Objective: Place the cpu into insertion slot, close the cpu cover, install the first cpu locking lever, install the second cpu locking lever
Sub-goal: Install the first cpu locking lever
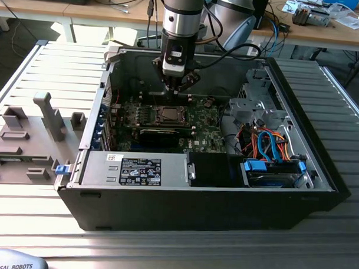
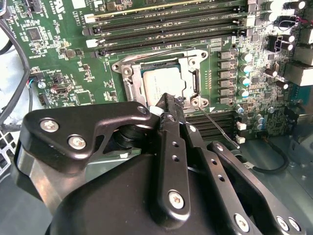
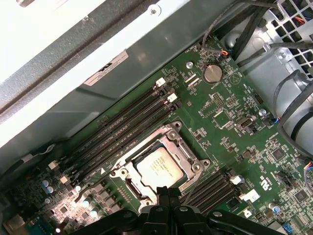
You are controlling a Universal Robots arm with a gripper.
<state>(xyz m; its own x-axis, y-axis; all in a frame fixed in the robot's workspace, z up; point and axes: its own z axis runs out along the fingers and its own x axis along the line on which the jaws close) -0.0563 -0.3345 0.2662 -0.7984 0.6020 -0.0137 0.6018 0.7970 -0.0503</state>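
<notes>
You see the gripper (image 1: 176, 89) hanging inside the open computer case (image 1: 194, 212), which rests on a ribbed metal table (image 1: 58, 62). Inside the case are the green motherboard (image 1: 209, 135) on the floor, a grey power supply (image 1: 137, 168) against the near wall, and a drive cage with a blue bracket (image 1: 272, 172) in the corner towards the exterior view's right. Orange and blue cables (image 1: 266, 143) are bundled just behind the cage. A grey plastic fixture (image 1: 44, 115) stands outside the case, on the exterior view's left.

In both wrist views the cpu (image 3: 159, 169) lies flat in its socket, silver top up. The cpu cover (image 3: 142, 152) is down around it, and the chip shows through the cover's square opening. Rows of black memory slots (image 3: 122, 122) run along two sides of the socket, and a coin cell (image 3: 212, 73) sits further along the board.

The two black fingers (image 3: 163, 196) are pressed together with no gap between them. Their tips hover above the edge of the socket frame, just beside the cpu (image 2: 161, 83). In the second wrist view the gripper (image 2: 168, 101) only overlaps the cpu cover (image 2: 188, 63) at one corner. A wire lever (image 2: 217, 126) slants away from that corner across the nearby slots. It is not latched.
</notes>
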